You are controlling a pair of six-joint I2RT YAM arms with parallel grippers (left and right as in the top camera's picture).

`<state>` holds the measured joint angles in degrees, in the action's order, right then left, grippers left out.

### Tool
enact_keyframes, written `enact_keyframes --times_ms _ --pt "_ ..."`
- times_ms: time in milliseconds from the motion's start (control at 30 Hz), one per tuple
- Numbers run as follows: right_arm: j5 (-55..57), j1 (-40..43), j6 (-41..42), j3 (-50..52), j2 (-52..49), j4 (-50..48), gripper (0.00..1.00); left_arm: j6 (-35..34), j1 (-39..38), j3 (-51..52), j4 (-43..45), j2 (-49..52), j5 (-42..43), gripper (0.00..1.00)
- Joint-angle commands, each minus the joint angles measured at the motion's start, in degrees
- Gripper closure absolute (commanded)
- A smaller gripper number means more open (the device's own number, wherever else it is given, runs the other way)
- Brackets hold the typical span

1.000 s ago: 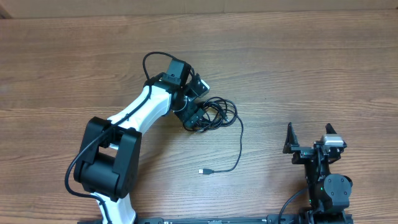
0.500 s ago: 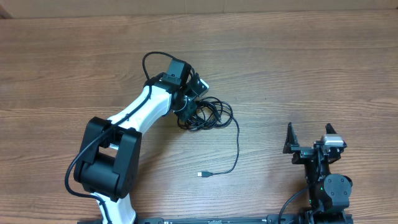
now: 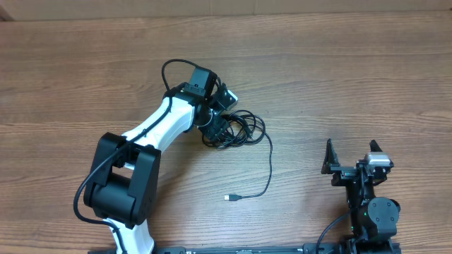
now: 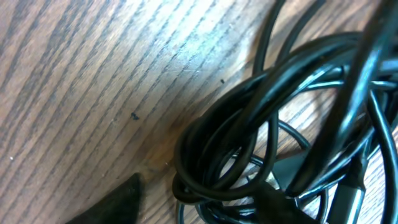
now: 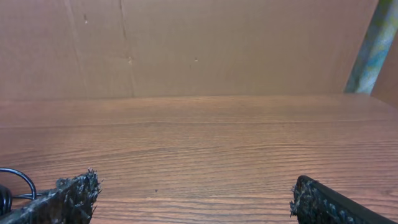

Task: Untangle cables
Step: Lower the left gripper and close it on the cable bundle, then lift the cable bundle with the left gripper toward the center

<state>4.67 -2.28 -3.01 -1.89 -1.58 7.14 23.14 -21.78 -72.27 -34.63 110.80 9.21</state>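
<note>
**A:** Overhead first. Whereabouts for the cables point(image 3: 241, 130)?

**B:** Bunched in a loose knot right at the tips of the left gripper point(image 3: 216, 131), spreading from there toward the side of the right gripper point(image 3: 351, 154). Lying flat on the table point(image 3: 353, 63).

**A:** Any long axis to speak of?

**B:** None in the knot itself, just loops. Only in the free tail point(image 3: 270, 166): leaving the knot on the edge farthest from the left gripper, running back toward the arm bases, then hooking round to end in a small plug point(image 3: 230, 196). Plug tip pointing back across toward the left arm's side.

**A:** Nearer arm?

**B:** Left, by far; touching the bunch or very nearly. Right gripper well apart, raised by its own base.

**A:** Left wrist view, then.

**B:** Fills with black loops point(image 4: 249, 124), crowded just ahead of and beside one dark fingertip point(image 4: 118, 202). Other fingertip blurred at the bottom edge. Cannot tell whether clamped on a strand or merely parted around the bunch.

**A:** Right wrist?

**B:** Jaws spread wide, nothing between them, facing bare wood. Only a sliver of cord point(image 5: 25, 176), far off to that gripper's left.

**A:** And the coming move?

**B:** Probably hinges on that tail: better drawn away from the knot along its own line than dragged across the loops.
</note>
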Motion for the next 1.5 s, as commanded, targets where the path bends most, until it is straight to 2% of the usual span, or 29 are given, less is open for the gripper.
enact_keyframes --times_ms 0,67,233,333,467,633,667,767,800,1167,1467 --pt "-0.33 0.15 -0.09 0.24 0.46 -0.22 0.00 -0.07 -0.39 -0.15 0.17 0.55 1.38 0.60" --pt "-0.33 0.15 -0.09 0.24 0.44 -0.22 0.00 -0.07 -0.37 -0.15 0.13 0.55 1.38 0.67" --pt "-0.31 0.15 -0.09 0.24 0.44 -0.22 0.00 -0.07 -0.39 -0.09 -0.48 0.55 1.40 0.75" --pt "-0.33 0.15 -0.09 0.24 0.46 -0.22 0.00 -0.04 -0.37 -0.07 -1.07 0.61 2.36 0.75" --pt "-0.33 0.15 -0.09 0.24 0.46 -0.22 0.00 -0.04 -0.37 0.02 -0.83 1.92 2.40 0.71" --pt "-0.31 0.15 -0.09 0.24 0.44 -0.22 0.00 -0.52 -0.39 0.02 -0.68 3.23 2.45 0.52" --pt "-0.31 0.15 -0.09 0.24 0.44 -0.22 0.00 -0.50 -0.39 0.02 -0.68 3.32 2.47 0.53" --pt "-0.31 0.15 -0.09 0.24 0.44 -0.22 0.00 -0.48 -0.37 0.02 -0.44 3.32 2.43 0.87" --pt "-0.33 0.15 -0.09 0.24 0.44 -0.22 0.00 -0.48 -0.37 0.02 -0.22 3.32 2.43 0.96" --pt "-0.31 0.15 -0.09 0.24 0.46 -0.22 0.00 -0.50 -0.37 -1.11 0.13 2.08 2.49 0.96" --pt "-0.31 0.15 -0.07 0.24 0.44 -0.22 0.00 -0.42 -0.37 -1.18 -1.57 -4.83 3.10 0.96"
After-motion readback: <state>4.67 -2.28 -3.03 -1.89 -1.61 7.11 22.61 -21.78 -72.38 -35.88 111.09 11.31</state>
